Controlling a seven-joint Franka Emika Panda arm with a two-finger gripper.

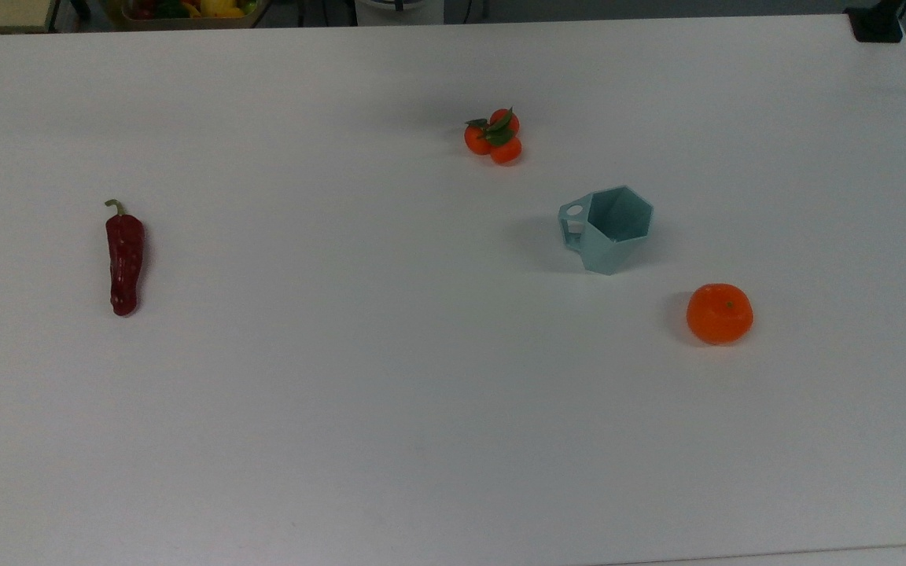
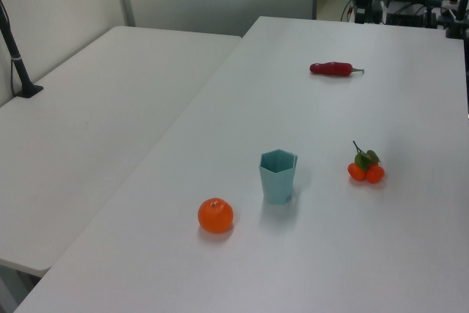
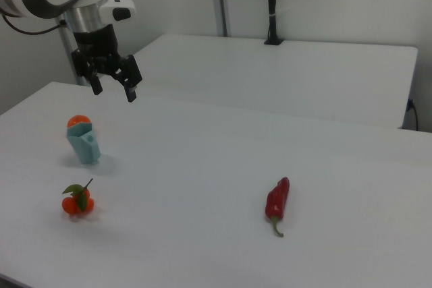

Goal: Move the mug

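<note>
The mug [image 1: 609, 228] is a pale teal faceted cup with a hexagonal rim, standing upright on the white table [image 1: 359, 377]. Its small pierced handle points to the top view's left. The left view has the mug [image 2: 278, 176] near the middle of the table, and the right view has the mug [image 3: 85, 144] at the left. In the right view, my gripper [image 3: 113, 90] hangs open in the air above and to the right of the mug, well clear of it, with nothing between its fingers.
An orange [image 1: 720, 313] lies close to the mug on the top view's right. A cluster of small tangerines with leaves [image 1: 495, 137] sits behind the mug. A red chili pepper [image 1: 124, 260] lies far to the top view's left. A second white table [image 2: 95, 130] adjoins this one.
</note>
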